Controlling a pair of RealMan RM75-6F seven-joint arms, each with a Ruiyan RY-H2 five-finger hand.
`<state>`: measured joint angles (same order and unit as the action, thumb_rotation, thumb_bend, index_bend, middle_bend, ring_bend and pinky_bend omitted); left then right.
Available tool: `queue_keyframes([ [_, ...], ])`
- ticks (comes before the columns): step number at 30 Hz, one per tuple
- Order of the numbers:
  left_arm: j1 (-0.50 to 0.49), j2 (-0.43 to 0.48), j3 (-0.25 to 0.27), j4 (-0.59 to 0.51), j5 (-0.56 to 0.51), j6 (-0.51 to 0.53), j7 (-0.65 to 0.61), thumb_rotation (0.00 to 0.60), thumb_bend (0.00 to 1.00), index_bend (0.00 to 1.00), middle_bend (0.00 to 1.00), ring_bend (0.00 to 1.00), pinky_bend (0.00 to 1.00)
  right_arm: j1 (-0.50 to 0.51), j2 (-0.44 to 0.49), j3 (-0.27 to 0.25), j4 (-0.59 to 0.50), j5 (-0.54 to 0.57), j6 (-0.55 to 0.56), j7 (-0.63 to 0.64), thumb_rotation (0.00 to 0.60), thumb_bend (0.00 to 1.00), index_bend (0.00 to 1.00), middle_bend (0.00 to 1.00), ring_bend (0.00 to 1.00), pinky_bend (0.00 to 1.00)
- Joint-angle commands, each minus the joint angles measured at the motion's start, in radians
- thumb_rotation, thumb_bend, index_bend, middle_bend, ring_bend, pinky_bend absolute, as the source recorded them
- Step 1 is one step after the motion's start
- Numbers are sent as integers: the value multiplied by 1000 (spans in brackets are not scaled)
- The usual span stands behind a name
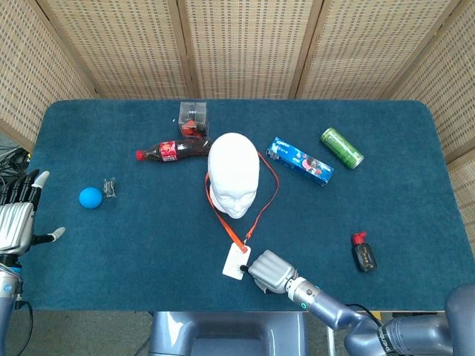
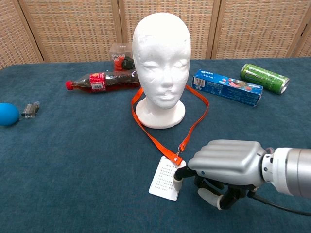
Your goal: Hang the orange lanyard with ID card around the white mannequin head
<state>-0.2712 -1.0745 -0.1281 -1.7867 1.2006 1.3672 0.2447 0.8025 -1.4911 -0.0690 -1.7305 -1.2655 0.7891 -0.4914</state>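
The white mannequin head point(image 1: 234, 170) point(image 2: 163, 53) stands upright mid-table. The orange lanyard point(image 1: 223, 219) point(image 2: 150, 136) runs round its neck and base, both straps meeting in front at a clip. Its white ID card point(image 1: 236, 262) point(image 2: 165, 180) lies flat on the blue cloth. My right hand point(image 1: 273, 271) point(image 2: 228, 162) rests just right of the card, fingers curled under the palm with nothing in them, index fingertip at the card's edge. My left hand point(image 1: 18, 219) hovers at the table's far left edge, fingers spread, holding nothing.
Behind the head lie a cola bottle point(image 1: 174, 150) point(image 2: 104, 80) and a clear box point(image 1: 194, 119). An Oreo box point(image 1: 300, 161) and green can point(image 1: 341, 147) sit to the right. A blue ball point(image 1: 90, 197), a small clip point(image 1: 110, 188) and a small dark bottle point(image 1: 363, 252) also lie about.
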Motion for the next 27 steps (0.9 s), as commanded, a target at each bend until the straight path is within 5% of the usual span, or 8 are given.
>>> queue_keyframes([
  [1, 1, 0, -1, 0, 0, -1, 1, 600, 0, 0, 0, 0, 0, 8, 55, -14, -26, -72, 1, 22, 600, 836, 302, 765, 645, 831],
  [6, 4, -1, 0, -2, 4, -1, 3, 600, 0, 0, 0, 0, 0, -1, 178, -18, -60, -267, 94, 113, 600, 837, 308, 765, 645, 831],
  [12, 10, 0, 3, -5, 17, 7, 5, 600, 0, 0, 0, 0, 0, -43, 299, -23, -53, -372, 222, 215, 600, 836, 326, 765, 645, 831],
  [19, 49, 6, 34, -14, 69, 49, -8, 600, 0, 0, 0, 0, 0, -198, 410, -8, 123, -391, 511, 440, 600, 757, 332, 725, 611, 821],
  [21, 74, 7, 54, -6, 103, 77, -26, 600, 0, 0, 0, 0, 0, -268, 399, 1, 222, -370, 616, 565, 600, 580, 287, 631, 530, 736],
  [24, 97, 7, 74, 19, 143, 98, -69, 600, 0, 0, 0, 0, 0, -343, 363, 26, 322, -307, 691, 609, 600, 117, 122, 237, 165, 329],
  [26, 110, 8, 85, 44, 174, 107, -113, 600, 0, 0, 0, 0, 0, -389, 336, 42, 366, -264, 725, 601, 600, 0, 25, 24, 1, 66],
  [27, 115, 8, 90, 57, 186, 112, -127, 600, 0, 0, 0, 0, 0, -409, 328, 47, 377, -245, 734, 601, 600, 0, 9, 3, 0, 27],
])
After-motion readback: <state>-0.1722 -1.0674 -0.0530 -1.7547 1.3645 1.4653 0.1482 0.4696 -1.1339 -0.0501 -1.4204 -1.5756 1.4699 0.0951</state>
